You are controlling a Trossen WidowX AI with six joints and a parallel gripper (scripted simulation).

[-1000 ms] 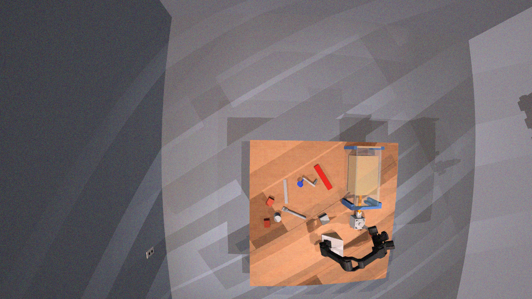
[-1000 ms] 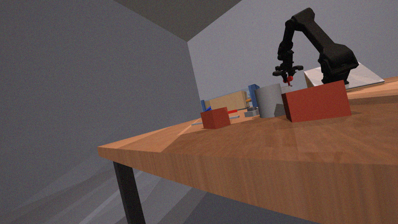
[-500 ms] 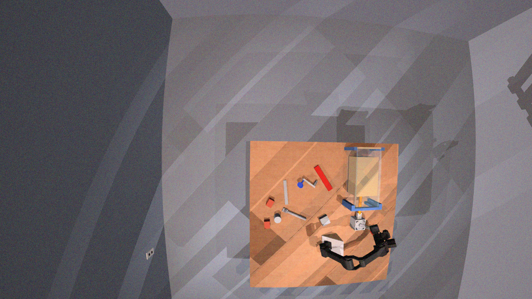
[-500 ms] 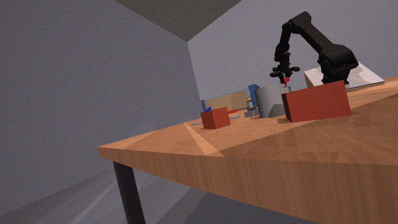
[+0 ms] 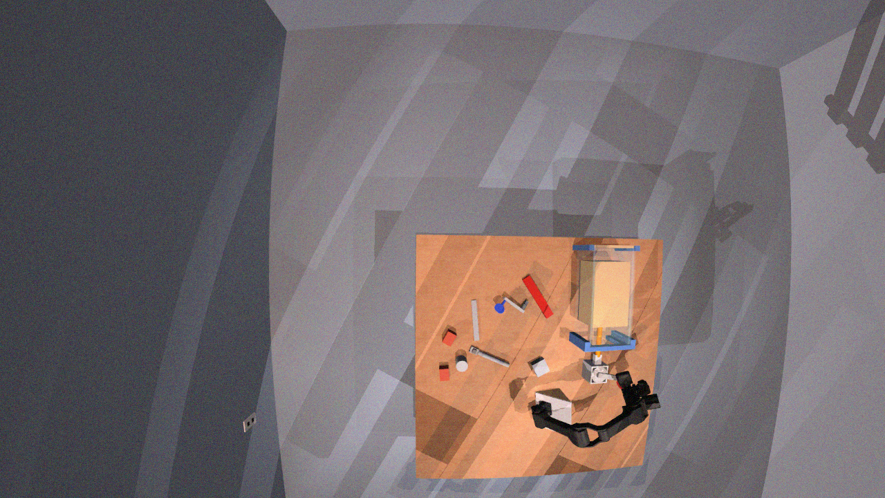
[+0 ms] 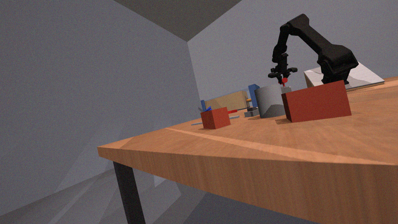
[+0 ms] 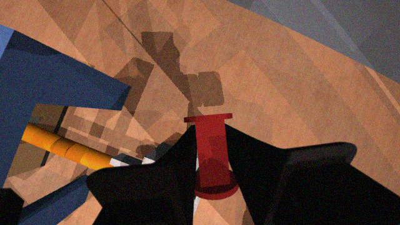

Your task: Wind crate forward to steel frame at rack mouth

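Note:
The tan crate (image 5: 606, 294) (image 6: 226, 101) sits flat inside the clear-panelled cubby. A gap spanned by the orange strap (image 5: 599, 337) (image 6: 248, 100) (image 7: 65, 147) separates its front from the blue frame (image 5: 609, 348) (image 6: 253, 93) (image 7: 62, 78) at the mouth. The strap runs to the grey winch (image 5: 595, 371). The pale arm of the winch handle (image 5: 608, 375) reaches from the winch top toward my gripper (image 5: 620, 384) (image 6: 283, 80) (image 7: 212, 137). My gripper is shut on the handle's red knob (image 7: 212, 153), to the right of the winch in the top view. The square key is hidden.
A white block (image 5: 540, 366) stands left of the winch, and a white wedge (image 5: 561, 410) lies by the arm's base. Further left are a red bar (image 5: 536, 296), a blue-knobbed crank (image 5: 500, 308), a wrench (image 5: 489, 355), a grey strip (image 5: 475, 319), a cylinder (image 5: 461, 364) (image 6: 268, 101) and red blocks (image 5: 444, 372) (image 6: 317, 101).

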